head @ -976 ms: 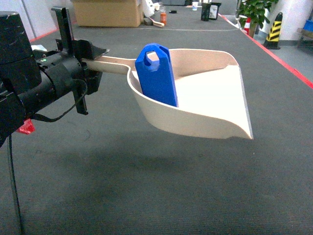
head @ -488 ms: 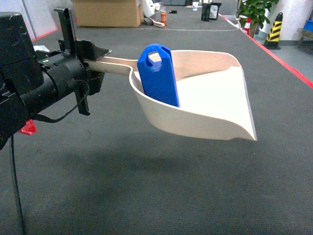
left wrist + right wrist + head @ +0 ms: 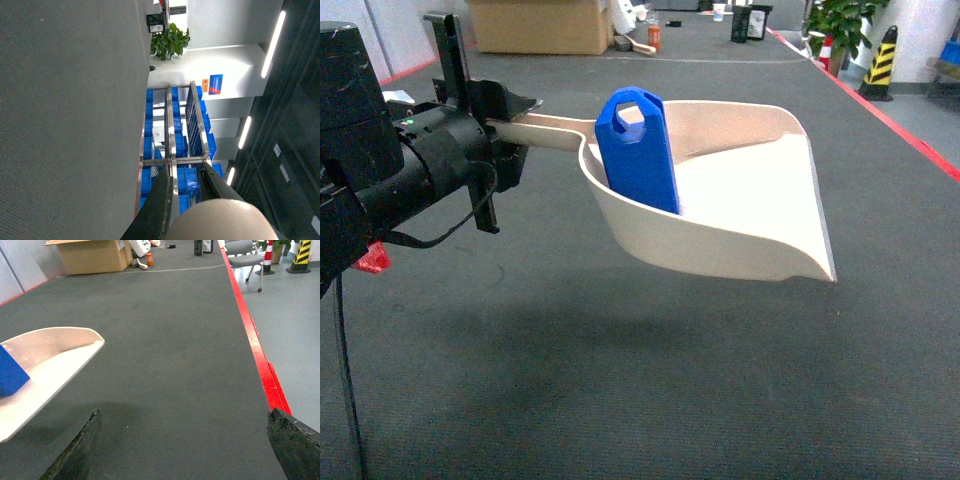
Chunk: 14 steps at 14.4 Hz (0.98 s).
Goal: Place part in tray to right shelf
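The left gripper [image 3: 510, 115] is clamped on the long flat handle of the tray [image 3: 740, 215], holding the tray in the air above the dark grey floor [image 3: 650, 400]. The part [image 3: 638, 150] stands upright inside the tray at the handle end, leaning against the raised side wall, loop handle uppermost. No writing is legible on either item.

The right gripper [image 3: 185, 445] is spread wide and holds nothing; only its two dark fingertips enter the right wrist view.

In the left wrist view the gripper fingers are cut off by the frame edge. Beyond them stands a steel rack [image 3: 172, 125] loaded with blue crates [image 3: 187, 180]. A blue sign [image 3: 216, 84] hangs on the wall, its text too small to read.
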Available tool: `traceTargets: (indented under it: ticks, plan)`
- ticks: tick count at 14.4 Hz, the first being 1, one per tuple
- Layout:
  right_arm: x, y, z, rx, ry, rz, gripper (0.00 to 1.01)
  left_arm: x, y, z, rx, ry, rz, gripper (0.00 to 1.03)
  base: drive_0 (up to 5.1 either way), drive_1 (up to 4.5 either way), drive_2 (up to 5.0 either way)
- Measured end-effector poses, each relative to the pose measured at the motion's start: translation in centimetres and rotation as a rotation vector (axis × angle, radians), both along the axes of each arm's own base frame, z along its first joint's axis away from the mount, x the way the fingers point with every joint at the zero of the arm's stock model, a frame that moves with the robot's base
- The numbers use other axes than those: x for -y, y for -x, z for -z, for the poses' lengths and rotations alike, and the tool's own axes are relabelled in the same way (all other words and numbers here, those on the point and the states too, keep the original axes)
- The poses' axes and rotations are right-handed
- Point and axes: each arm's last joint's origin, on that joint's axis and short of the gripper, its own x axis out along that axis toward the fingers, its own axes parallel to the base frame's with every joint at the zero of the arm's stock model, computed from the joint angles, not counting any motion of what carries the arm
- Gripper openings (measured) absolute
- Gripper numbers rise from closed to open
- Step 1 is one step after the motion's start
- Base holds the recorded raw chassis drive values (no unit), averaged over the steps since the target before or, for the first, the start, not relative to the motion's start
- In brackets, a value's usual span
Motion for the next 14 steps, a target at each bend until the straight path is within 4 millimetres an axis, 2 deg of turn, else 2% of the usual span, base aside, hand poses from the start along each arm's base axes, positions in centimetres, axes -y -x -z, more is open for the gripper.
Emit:
traceTargets:
  ticks: [14]
  plan:
    - [-0.10, -0.04, -0.03, 0.003, 0.004, -0.009, 0.98, -0.03, 0.01, -0.01, 0.000, 0.000, 0.000, 0.13, 0.0, 0.00, 0.0]
